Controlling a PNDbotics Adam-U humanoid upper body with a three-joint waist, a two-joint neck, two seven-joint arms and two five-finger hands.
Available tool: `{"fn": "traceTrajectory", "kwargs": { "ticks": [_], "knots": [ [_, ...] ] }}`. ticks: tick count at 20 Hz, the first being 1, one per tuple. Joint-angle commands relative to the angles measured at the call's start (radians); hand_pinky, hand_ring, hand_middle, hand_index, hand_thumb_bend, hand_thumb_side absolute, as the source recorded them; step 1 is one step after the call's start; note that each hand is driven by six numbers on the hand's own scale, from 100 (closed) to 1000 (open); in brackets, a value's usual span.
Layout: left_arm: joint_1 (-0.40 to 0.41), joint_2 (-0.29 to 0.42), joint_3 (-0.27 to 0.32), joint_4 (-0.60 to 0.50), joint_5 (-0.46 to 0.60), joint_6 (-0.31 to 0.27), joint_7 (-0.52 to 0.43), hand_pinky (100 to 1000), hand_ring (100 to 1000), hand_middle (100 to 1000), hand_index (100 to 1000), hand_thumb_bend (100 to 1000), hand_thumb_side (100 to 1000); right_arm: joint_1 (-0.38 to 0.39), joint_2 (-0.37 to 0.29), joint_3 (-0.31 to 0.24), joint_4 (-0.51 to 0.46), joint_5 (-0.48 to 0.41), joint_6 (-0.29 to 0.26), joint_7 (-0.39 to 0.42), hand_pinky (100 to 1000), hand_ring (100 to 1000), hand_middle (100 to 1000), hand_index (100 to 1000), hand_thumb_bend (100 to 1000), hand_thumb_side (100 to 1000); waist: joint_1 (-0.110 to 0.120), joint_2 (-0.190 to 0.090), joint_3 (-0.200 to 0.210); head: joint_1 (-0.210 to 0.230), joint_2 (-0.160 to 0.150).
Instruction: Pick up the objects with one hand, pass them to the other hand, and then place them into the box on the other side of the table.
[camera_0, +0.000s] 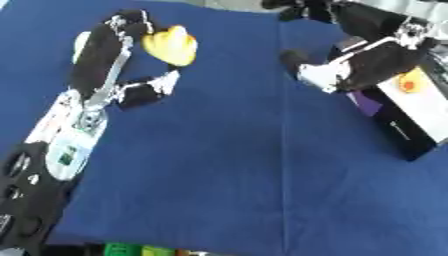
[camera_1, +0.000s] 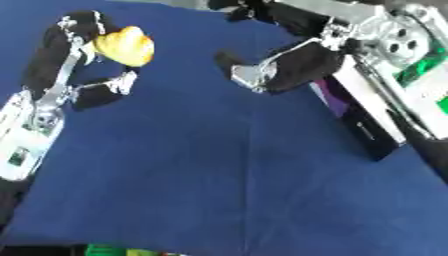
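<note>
Left arm: a black forearm with silver joints is seen entering from the lower left corner and stretched up the left side of the table.
Left hand (camera_0: 118, 47): black with white fingertips, it is placed at the upper left; its upper fingers are curled round the yellow object, and the thumb (camera_0: 150, 90) is held below, against the object.
Yellow object (camera_0: 172, 45): a rounded, glossy yellow item with a small point on top is grasped at its left side by the left hand, in the upper left part of the view; it is held clear of the cloth.
Table cover (camera_0: 219, 165): a dark blue cloth is spread over the whole table, with a straight seam running top to bottom near the middle.
Right hand (camera_1: 262, 70): black and silver, it is reached in from the upper right, well apart from the yellow object; nothing is held, and its fingers look loosely bent, though that cannot be told for certain.
Box (camera_0: 416, 107): a white-topped box with black sides and a purple patch is set at the right edge, partly covered by the right arm; an orange round mark (camera_0: 409, 85) is seen on its top.
</note>
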Motion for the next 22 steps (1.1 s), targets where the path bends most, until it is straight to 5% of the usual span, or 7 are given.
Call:
{"fn": "traceTrajectory", "kwargs": {
  "ticks": [1, 15, 22],
  "knots": [
    [-0.023, -0.018, -0.006, -0.006, -0.014, -0.016, 0.007, 767, 591, 507, 604, 100, 237, -0.029, 0.003, 0.012, -0.014, 0.025, -0.002, 0.024, 957, 1000, 1000, 1000, 100, 189, 0.0, -0.029, 0.002, -0.014, 0.0],
    [-0.054, -0.095, -0.075, -0.07, -0.021, -0.058, 0.024, 759, 589, 504, 597, 100, 208, -0.078, 0.078, 0.073, 0.161, 0.207, -0.05, -0.028, 952, 1000, 1000, 1000, 100, 158, -0.007, -0.018, 0.031, -0.048, -0.011],
    [-0.054, -0.095, -0.09, -0.101, -0.027, -0.037, 0.058, 756, 589, 502, 594, 100, 200, -0.073, 0.091, 0.08, 0.227, 0.3, -0.055, -0.027, 953, 1000, 1000, 1000, 100, 276, -0.008, -0.017, 0.037, -0.06, -0.009]
  ]
}}
